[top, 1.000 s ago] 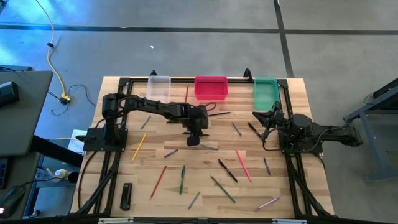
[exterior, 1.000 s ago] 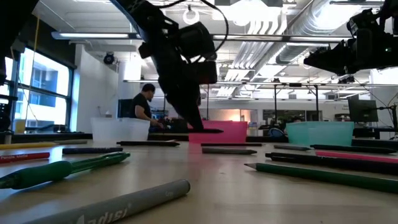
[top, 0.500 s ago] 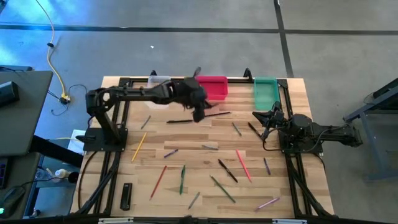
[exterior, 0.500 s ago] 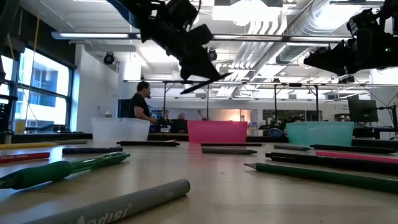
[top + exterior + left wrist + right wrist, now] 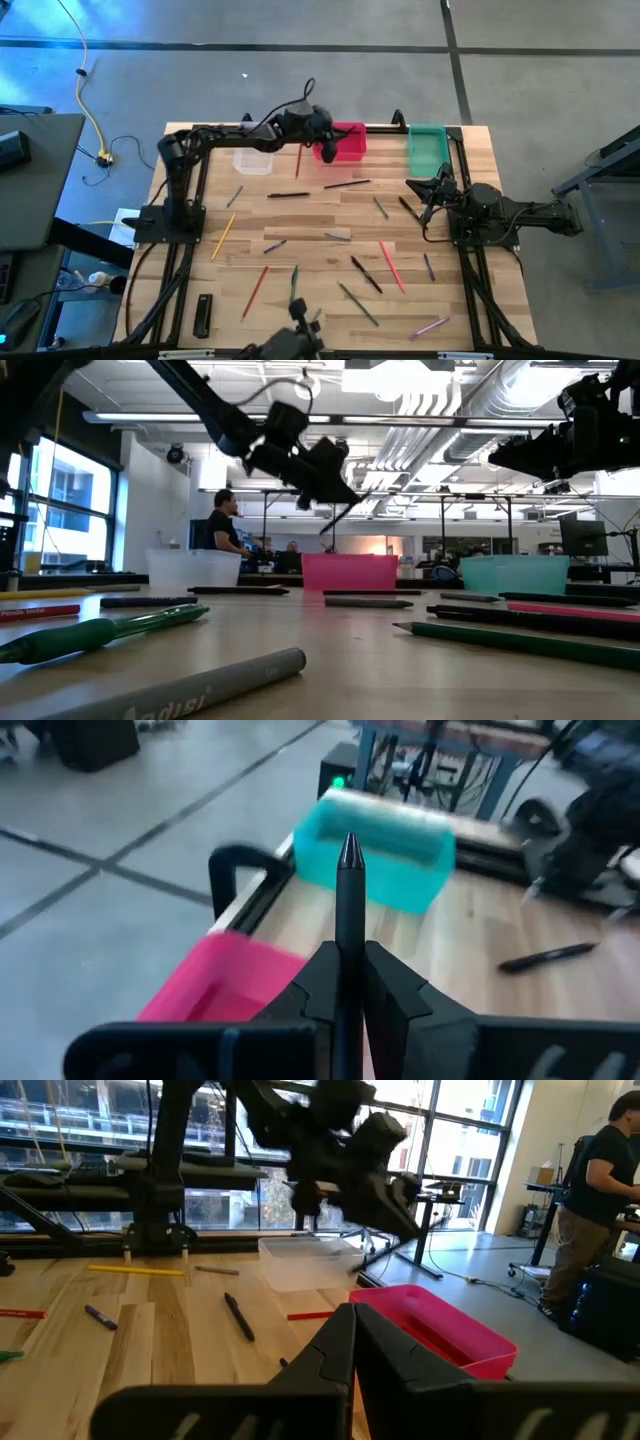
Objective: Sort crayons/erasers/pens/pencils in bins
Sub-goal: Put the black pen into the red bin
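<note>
Near me loose sticks [image 5: 366,274] lie scattered on the table [image 5: 480,300]. My right gripper [image 5: 430,199] waits at the right edge, fingers pressed together. Farther back my left gripper [image 5: 327,150] pinches a black pen [image 5: 347,920] above the pink bin [image 5: 346,143]; clear bin [image 5: 253,161] and green bin [image 5: 427,146] flank it.

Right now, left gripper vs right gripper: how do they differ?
The left gripper is shut on a black pen; the right gripper is shut on nothing. The left gripper is raised over the pink bin at the table's far edge, arm stretched out; the right gripper hangs by the right arm's base near the green bin, arm folded back. Shared: both are dark two-finger grippers, with fingers closed.
</note>
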Robot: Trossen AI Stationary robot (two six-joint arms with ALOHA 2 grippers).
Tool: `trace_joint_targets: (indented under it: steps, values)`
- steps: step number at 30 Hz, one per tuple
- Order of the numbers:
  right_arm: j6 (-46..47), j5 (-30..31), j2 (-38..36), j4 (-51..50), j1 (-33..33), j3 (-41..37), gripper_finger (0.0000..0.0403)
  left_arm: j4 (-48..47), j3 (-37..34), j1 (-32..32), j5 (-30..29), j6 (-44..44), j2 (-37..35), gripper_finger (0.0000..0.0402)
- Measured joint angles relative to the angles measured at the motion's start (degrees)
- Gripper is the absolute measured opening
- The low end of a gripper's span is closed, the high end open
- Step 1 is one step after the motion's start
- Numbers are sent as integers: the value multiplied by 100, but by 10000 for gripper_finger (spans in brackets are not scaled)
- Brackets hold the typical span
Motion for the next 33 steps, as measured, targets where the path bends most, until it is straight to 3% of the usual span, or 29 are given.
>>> trace_joint_targets:
  steps: [4, 15, 22, 33]
  values:
    - [0, 0, 0, 0, -1, 0, 0, -92, 424, 131, 81, 134, 451, 12]
    - [0, 0, -2, 0, -1, 0, 0, -1508, 1785, 439, 138, 784, 1488, 12]
    - [0, 0, 0, 0, -1, 0, 0, -1798, 1996, 445, 149, 867, 1835, 12]
    - [0, 0, 0, -2, -2, 0, 0, -2163, 2028, 503, 149, 908, 1826, 15]
